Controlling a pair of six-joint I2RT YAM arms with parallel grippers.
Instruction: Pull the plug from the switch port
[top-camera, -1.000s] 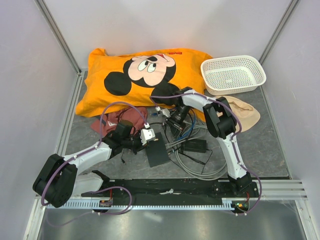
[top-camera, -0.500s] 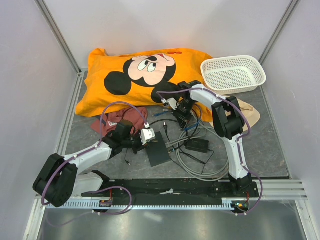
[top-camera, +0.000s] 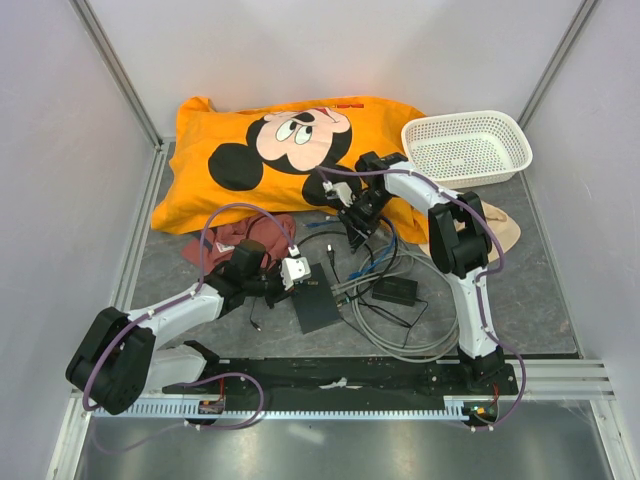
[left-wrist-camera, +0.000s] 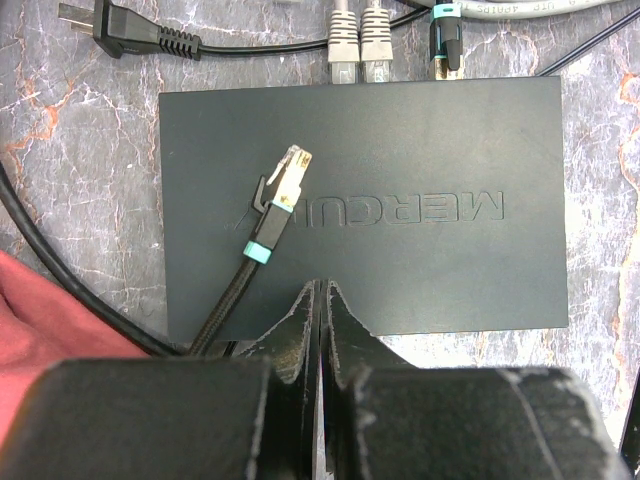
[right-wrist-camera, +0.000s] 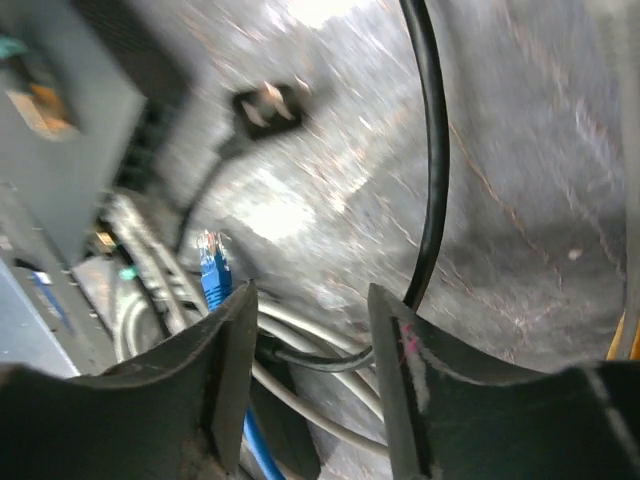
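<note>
The switch (left-wrist-camera: 400, 200), a flat dark grey box, lies on the table with its row of ports along the right edge. Two grey plugs (left-wrist-camera: 358, 42) and a black, teal-banded plug (left-wrist-camera: 444, 40) sit in those ports. A loose black plug with a teal band (left-wrist-camera: 285, 185) rests on the lid. My left gripper (left-wrist-camera: 320, 290) is shut and empty, its tips over the switch's left edge (top-camera: 315, 300). My right gripper (right-wrist-camera: 310, 295) hangs open above the cables behind the switch. A blue plug (right-wrist-camera: 212, 265) lies free just outside its left finger (right-wrist-camera: 235, 350).
An orange Mickey pillow (top-camera: 280, 150) and a white basket (top-camera: 465, 148) stand at the back. A red cloth (top-camera: 245, 238) lies left of the switch. The black adapter brick (top-camera: 393, 291) and looped grey cables (top-camera: 400, 335) are to its right, and a black mains plug (left-wrist-camera: 120, 30) is nearby.
My right gripper has pulled back from the switch towards the pillow and opened, leaving the blue plug free. The left arm has stayed still.
</note>
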